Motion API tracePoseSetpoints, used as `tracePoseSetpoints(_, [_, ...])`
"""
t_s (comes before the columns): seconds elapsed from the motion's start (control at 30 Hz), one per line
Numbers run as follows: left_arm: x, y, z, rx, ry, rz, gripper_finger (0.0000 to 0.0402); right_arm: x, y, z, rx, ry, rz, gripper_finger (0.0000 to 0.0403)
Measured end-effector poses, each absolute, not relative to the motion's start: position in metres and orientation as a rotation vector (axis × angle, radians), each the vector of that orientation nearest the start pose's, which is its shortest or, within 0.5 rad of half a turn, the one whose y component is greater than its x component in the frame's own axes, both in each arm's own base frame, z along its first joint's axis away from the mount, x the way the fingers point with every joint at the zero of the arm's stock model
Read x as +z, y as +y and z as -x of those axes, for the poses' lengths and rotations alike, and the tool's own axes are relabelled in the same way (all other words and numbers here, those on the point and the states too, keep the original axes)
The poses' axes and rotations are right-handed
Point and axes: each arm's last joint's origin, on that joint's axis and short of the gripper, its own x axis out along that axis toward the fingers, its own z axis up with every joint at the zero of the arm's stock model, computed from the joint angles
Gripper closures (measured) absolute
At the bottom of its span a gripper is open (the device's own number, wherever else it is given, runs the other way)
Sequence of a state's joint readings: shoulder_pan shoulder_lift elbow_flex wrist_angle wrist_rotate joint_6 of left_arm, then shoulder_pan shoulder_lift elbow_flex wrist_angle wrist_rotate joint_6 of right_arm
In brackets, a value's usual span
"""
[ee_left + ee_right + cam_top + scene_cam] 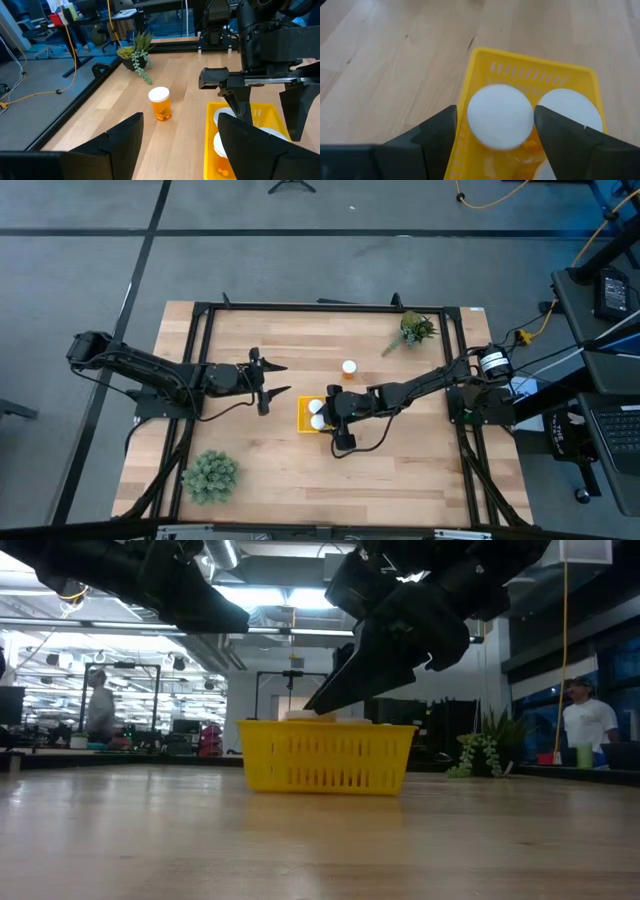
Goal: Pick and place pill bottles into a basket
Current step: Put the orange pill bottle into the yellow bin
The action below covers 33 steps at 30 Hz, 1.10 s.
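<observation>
I see the big wooden table (260,480) first, with my two dark arms reaching in from its sides. The left gripper (268,388) waits over bare wood just beside the basket, its two fingers spread wide with nothing between them. The right gripper (495,132) hangs right over the yellow basket (303,418), which sits near the middle of the table. Its fingers stand apart on either side of a white bottle cap (500,116) in the basket; I cannot tell if they touch it. A second cap (569,111) sits right next to that one in the basket. One more pill bottle (349,368) stands upright on the table, near the basket but not touching it. A spiky green plant (209,474) sits near one corner, and a smaller leafy plant (414,330) near the far corner.
</observation>
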<state>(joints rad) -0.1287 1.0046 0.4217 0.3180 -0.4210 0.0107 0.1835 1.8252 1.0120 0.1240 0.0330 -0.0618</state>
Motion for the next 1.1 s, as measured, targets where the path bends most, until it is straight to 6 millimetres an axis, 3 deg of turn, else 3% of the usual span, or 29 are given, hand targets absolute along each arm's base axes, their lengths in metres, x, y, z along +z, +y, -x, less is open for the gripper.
tracePoseSetpoints(0.5, [0.217,-0.015,-0.207,0.289,0.257,-0.082,0.0151,0.171,0.067,-0.374,0.184,0.580,0.205,0.0134])
tracePoseSetpoints(0.67, [0.217,-0.015,-0.207,0.288,0.258,-0.082,0.0151,0.204,0.066,-0.373,0.201,0.592,0.261,0.0134])
tracePoseSetpoints(0.87, [0.216,-0.015,-0.207,0.267,0.265,-0.081,0.0151,0.248,0.055,-0.347,0.127,0.557,0.284,0.0135])
tracePoseSetpoints(1.1, [0.216,-0.015,-0.207,0.263,0.270,-0.116,0.0151,0.258,0.032,-0.296,-0.023,0.456,0.225,0.0135])
